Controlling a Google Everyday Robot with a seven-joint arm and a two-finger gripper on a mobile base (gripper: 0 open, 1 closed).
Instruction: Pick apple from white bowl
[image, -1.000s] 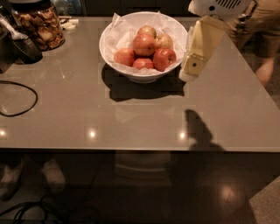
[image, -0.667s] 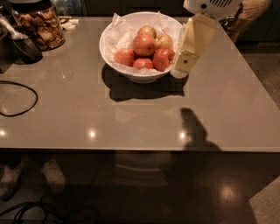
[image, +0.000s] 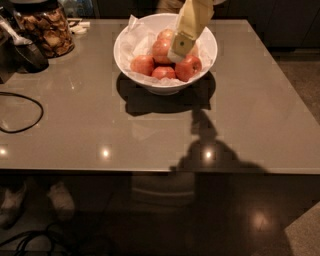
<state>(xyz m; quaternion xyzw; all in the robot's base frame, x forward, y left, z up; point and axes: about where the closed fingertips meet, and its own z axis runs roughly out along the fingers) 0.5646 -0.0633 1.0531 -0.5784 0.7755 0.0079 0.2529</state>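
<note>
Hovering above the bowl, gripper points tip-down at the pile's centre. Apple sits mid-bowl, just beside the tip on the side toward the jar. Grip state: cannot tell.

Glossy grey table w/ light glints, dark shiny floor, dim rm

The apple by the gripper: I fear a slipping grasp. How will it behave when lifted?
The apple looks round and smooth, so it may slip or roll against the neighbouring apples. It sits atop the pile in the white bowl, so lifting probably disturbs little. The gripper hangs right beside it, over the bowl.
</note>
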